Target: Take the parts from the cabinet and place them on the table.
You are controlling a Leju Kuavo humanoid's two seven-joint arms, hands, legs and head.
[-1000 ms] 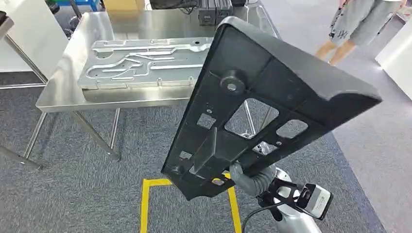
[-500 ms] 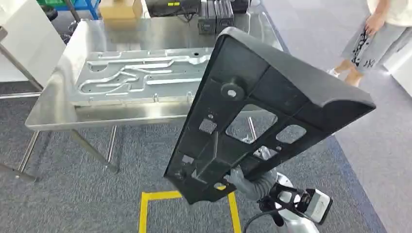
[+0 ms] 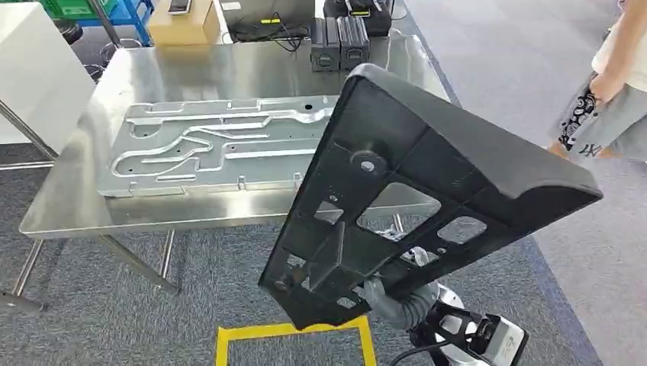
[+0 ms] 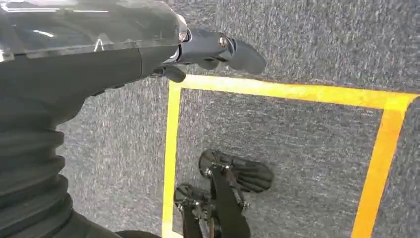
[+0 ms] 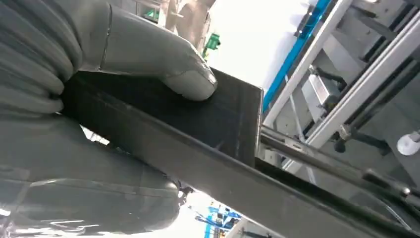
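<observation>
The right hand [image 3: 381, 293] gripped the large black part [image 3: 427, 191] by its lower end, holding it tilted in the air above the grey carpet [image 3: 99, 305], short of the near edge of the steel table [image 3: 252, 65]; the part's upper end overlapped the table's near right corner in the head view, and no contact with the table could be seen. In the right wrist view the grey thumb [image 5: 183, 74] was pressed flat on a black rib of the part [image 5: 218, 119], with the other fingers closed beneath it. The left hand [image 4: 213, 49] hung over the carpet beside the yellow floor marking [image 4: 277, 91]; its dark fingers were curled in together and held nothing. A silver stamped panel [image 3: 214, 149] lay flat on the table, along its near edge. A cardboard box [image 3: 183, 23] and black units [image 3: 339, 42] stood at the far edge. A person [image 3: 610, 91] stood on the floor off the table's right side. Compared with the earlier frames, the whole view had shifted: the table appeared lower and larger in the frame and more of its far edge was visible, while the part kept much the same position relative to the hand.
</observation>
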